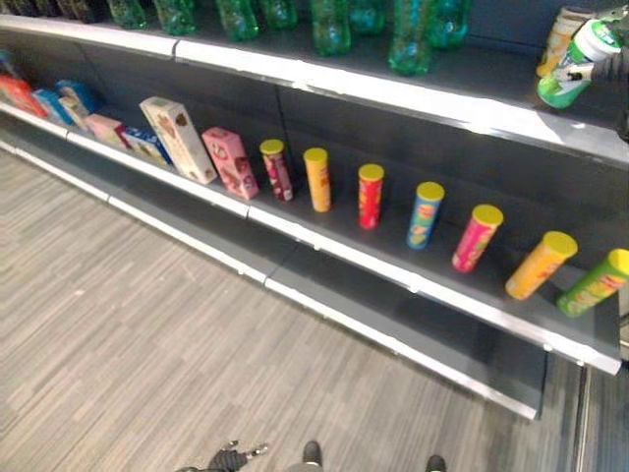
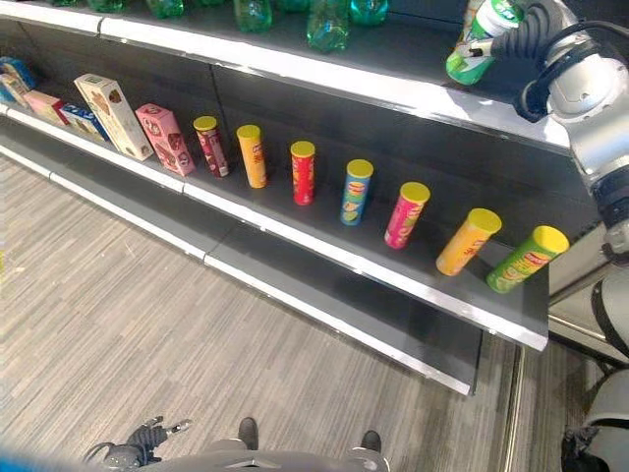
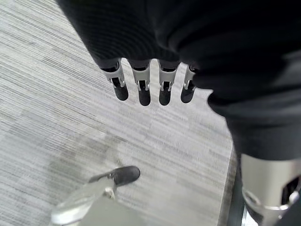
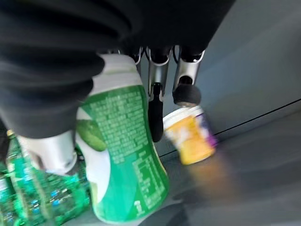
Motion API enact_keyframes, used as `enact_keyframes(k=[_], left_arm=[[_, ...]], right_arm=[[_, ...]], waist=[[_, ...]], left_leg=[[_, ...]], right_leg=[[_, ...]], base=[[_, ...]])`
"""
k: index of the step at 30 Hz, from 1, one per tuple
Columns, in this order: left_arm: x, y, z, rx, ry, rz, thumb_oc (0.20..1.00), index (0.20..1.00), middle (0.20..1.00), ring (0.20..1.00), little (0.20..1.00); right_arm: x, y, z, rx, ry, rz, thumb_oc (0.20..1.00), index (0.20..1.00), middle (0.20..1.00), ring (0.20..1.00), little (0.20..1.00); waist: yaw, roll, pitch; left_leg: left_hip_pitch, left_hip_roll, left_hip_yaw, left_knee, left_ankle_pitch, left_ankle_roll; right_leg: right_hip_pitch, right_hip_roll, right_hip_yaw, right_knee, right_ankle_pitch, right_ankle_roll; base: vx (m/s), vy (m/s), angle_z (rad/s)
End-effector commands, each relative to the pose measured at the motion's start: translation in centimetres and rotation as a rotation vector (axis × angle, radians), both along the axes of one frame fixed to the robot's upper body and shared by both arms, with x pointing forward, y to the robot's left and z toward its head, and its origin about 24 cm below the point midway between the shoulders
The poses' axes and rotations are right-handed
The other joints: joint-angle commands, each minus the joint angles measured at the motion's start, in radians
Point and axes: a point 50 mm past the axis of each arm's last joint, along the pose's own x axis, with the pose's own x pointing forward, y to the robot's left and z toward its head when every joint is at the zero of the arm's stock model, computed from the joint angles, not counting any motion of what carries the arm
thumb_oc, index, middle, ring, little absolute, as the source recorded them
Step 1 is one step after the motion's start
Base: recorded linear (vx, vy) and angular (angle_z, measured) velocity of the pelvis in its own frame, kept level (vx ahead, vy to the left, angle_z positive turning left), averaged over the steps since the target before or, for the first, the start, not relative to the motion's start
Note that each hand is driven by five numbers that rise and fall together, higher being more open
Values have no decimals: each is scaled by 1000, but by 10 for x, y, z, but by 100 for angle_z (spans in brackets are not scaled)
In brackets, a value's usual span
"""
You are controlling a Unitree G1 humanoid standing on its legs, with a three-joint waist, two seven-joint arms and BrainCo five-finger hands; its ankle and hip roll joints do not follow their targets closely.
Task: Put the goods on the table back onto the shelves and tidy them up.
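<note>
Down at the bottom edge of the frame, the left hand (image 2: 147,440) hung low over the grey striped floor (image 1: 147,334), fingers (image 3: 141,89) straight and loose, holding nothing at all.

Past that, the dark shelving ran diagonally from the upper left down toward the lower right. On the middle shelf (image 1: 393,270), a row of chip tubes with yellow lids stood spaced apart: a dark red one (image 1: 276,169), an orange one (image 1: 317,179), a red one (image 1: 370,195), a blue one (image 1: 426,213), a pink one (image 1: 477,237), a yellow-orange one (image 1: 540,264) and a green one (image 1: 596,282) at the far right. The last three leaned pretty hard toward the right. Left of the tubes sat a pink box (image 1: 230,162), then a taller cream box (image 1: 178,139), both tilted, and smaller boxes (image 1: 59,103) trailing off into the upper left corner.

Up on the top shelf (image 1: 472,93), green bottles (image 1: 330,25) lined the back across the upper middle of the frame. In the upper right corner the right hand (image 2: 521,39) was wrapped around a green-and-white bottle (image 2: 477,44), thumb on one side and fingers (image 4: 155,108) down the other, gripping it tilted just above the shelf surface. Just beside it, further back, stood a yellow bottle (image 4: 190,136) with a white top, near the fingertips but not in the grip.
</note>
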Motion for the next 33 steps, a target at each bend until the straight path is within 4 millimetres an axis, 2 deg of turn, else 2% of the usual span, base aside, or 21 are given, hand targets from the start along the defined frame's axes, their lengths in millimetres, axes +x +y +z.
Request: enact_keyframes(k=[1,8,17,25,33], left_arm=[[0,6,2,32,-5,6,1000,1000,1000,1000,1000],[-12,1,-4,30,50,8,1000,1000,1000,1000,1000],[-20,0,-6,28,81,-6,1000,1000,1000,1000,1000],[-12,1,-3,25,48,-12,1000,1000,1000,1000,1000],[-17,1,-5,24,71,-21,1000,1000,1000,1000,1000]], right_arm=[[-12,-16,39,-58,-117,-119,200,200,200,200,200],[-8,-28,29,-67,-72,-208,200,200,200,200,200],[-9,-34,23,-69,-40,-224,200,200,200,200,200],[-6,-38,14,-114,25,-246,200,200,200,200,200],[-5,-43,5,-144,81,-282,200,200,200,200,200]], waist=[[18,-51,-36],[43,-63,-43],[54,-76,-41],[56,-86,-37],[55,-88,-36]], left_leg=[[-23,35,-16,36,-61,-62],[-31,24,-38,37,-63,-60],[-38,23,-53,42,-68,-57],[-44,26,-55,48,-70,-57],[-42,25,-55,50,-74,-55]], right_leg=[[-4,24,-7,51,-115,-4],[7,14,-35,55,-114,5],[13,11,-57,59,-116,10],[11,12,-64,60,-116,10],[14,9,-67,60,-113,12]], base=[[59,26,12],[43,4,8],[19,-2,9],[4,0,1],[0,0,0]])
